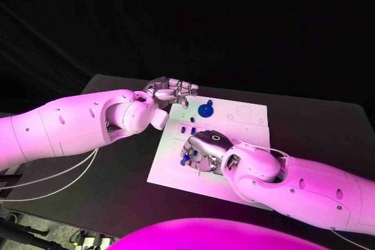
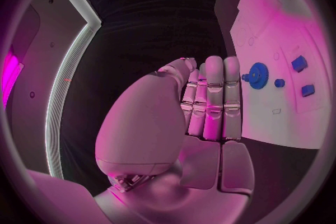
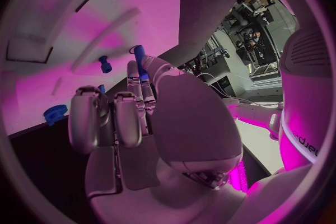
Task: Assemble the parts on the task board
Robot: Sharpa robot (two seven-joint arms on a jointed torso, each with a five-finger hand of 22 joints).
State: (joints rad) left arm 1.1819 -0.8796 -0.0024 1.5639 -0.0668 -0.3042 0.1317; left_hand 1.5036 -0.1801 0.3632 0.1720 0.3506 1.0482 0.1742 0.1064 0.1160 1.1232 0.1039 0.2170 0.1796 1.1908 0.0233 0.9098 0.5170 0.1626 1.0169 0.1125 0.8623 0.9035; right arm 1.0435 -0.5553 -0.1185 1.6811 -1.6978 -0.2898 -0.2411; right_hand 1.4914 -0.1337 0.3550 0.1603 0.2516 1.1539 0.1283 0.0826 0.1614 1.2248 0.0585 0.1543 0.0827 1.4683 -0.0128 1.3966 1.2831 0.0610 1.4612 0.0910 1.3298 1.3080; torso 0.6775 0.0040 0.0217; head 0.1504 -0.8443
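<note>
Head view shows our right hand (image 1: pixel 205 151) low over the near-left part of the task board (image 1: pixel 250 132), its fingers curled down among the small blue parts (image 1: pixel 187 130). In the right wrist view a blue peg (image 3: pixel 139 59) stands at the fingertips, seemingly pinched between thumb and a finger, though we cannot tell for certain that it is held and not merely touched. Our left hand (image 1: pixel 172 91) hovers at the board's far-left edge, fingers straight and pressed together, holding nothing. A blue gear (image 1: pixel 205 109) lies on the board just beside it.

We judge the main risk to be the peg slipping or tipping in so slight a pinch. The curled fingers could also knock the loose parts close beside them. The left hand, so near the gear, could nudge it if it drifts inward.
</note>
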